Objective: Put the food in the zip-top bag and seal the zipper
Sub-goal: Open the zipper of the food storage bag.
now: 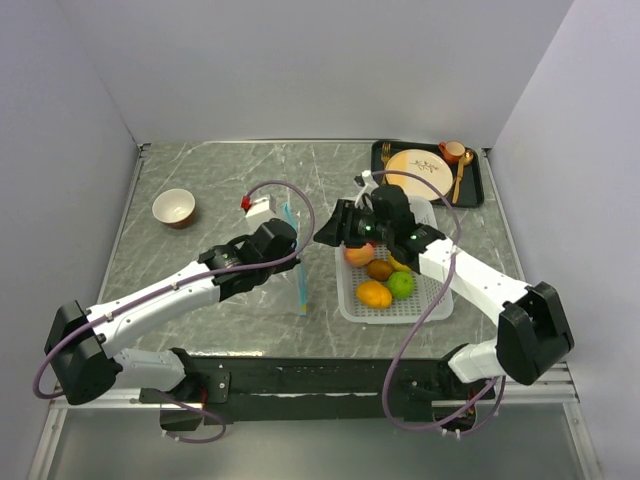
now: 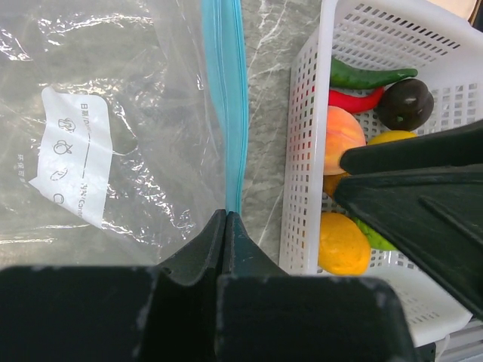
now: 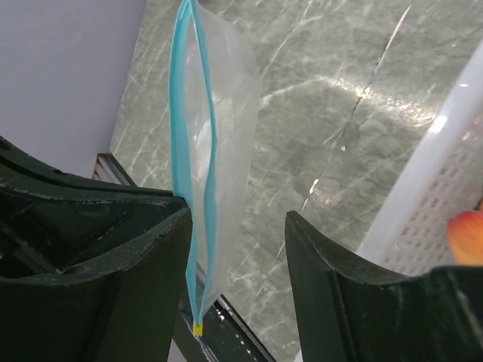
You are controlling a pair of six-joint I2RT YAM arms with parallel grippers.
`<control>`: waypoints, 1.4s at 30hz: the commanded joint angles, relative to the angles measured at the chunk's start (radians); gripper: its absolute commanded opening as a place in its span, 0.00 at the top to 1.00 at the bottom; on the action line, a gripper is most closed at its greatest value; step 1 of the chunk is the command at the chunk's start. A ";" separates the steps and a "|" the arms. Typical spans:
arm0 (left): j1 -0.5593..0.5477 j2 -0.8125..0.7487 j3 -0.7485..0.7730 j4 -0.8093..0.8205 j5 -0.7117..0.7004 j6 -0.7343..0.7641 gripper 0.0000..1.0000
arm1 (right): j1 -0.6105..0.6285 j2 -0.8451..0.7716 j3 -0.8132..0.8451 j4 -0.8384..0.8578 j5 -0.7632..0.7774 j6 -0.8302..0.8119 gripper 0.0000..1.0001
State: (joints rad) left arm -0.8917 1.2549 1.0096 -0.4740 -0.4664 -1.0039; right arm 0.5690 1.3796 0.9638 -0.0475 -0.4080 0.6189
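The clear zip-top bag [image 2: 98, 128] hangs edge-up beside the white basket [image 1: 350, 305]. Its teal zipper [image 1: 298, 270] runs toward the table's front. My left gripper [image 2: 226, 216] is shut on the zipper [image 2: 226, 113] at its near part. My right gripper [image 3: 238, 226] is open, and the slightly parted zipper [image 3: 181, 151] lies against its left finger [image 3: 151, 256]; the right finger [image 3: 324, 264] stands apart. The food is in the basket: peach [image 2: 343, 128], orange [image 2: 343, 245], brown round [image 2: 405, 103], green pepper [image 2: 370, 75], red pepper [image 2: 355, 99].
A black tray [image 1: 478, 190] at the back right holds a tan plate [image 1: 415, 168], a cup [image 1: 452, 152] and a gold spoon [image 1: 458, 180]. A small bowl [image 1: 173, 208] sits at the back left. Grey walls close in the table on three sides.
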 commanded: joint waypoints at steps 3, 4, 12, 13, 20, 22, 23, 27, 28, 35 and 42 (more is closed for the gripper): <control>-0.004 0.011 -0.002 0.049 0.028 0.030 0.99 | 0.046 0.070 0.070 0.014 0.021 -0.010 0.43; -0.004 0.011 0.000 0.049 0.031 0.030 0.99 | 0.052 0.088 0.073 0.017 0.023 -0.008 0.44; -0.004 0.012 -0.005 0.055 0.049 0.045 0.99 | 0.074 0.156 0.087 0.044 0.003 0.010 0.47; -0.003 0.014 -0.005 0.058 0.051 0.045 0.99 | 0.075 0.162 0.092 0.044 0.001 0.012 0.46; -0.004 0.043 0.004 0.040 0.043 0.031 0.99 | 0.081 0.145 0.076 0.069 0.037 0.013 0.46; -0.004 0.047 0.004 0.035 0.038 0.030 0.99 | 0.080 0.127 0.067 0.074 0.051 0.013 0.46; -0.004 0.047 0.004 0.037 0.038 0.028 0.99 | 0.078 0.121 0.064 0.075 0.054 0.012 0.46; -0.004 0.051 0.001 0.043 0.040 0.030 0.99 | 0.080 0.092 0.046 0.086 0.077 0.021 0.46; -0.004 0.052 0.001 0.043 0.040 0.030 0.99 | 0.080 0.087 0.041 0.093 0.075 0.024 0.46; -0.003 0.049 -0.002 0.063 0.052 0.033 0.99 | 0.081 0.125 0.050 0.094 0.044 0.031 0.45; -0.004 0.025 -0.019 0.078 0.057 0.039 0.99 | 0.081 0.168 0.064 0.093 0.023 0.027 0.47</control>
State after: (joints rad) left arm -0.8917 1.3064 1.0016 -0.4465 -0.4168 -0.9810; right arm 0.6426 1.5253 1.0008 0.0074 -0.3607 0.6430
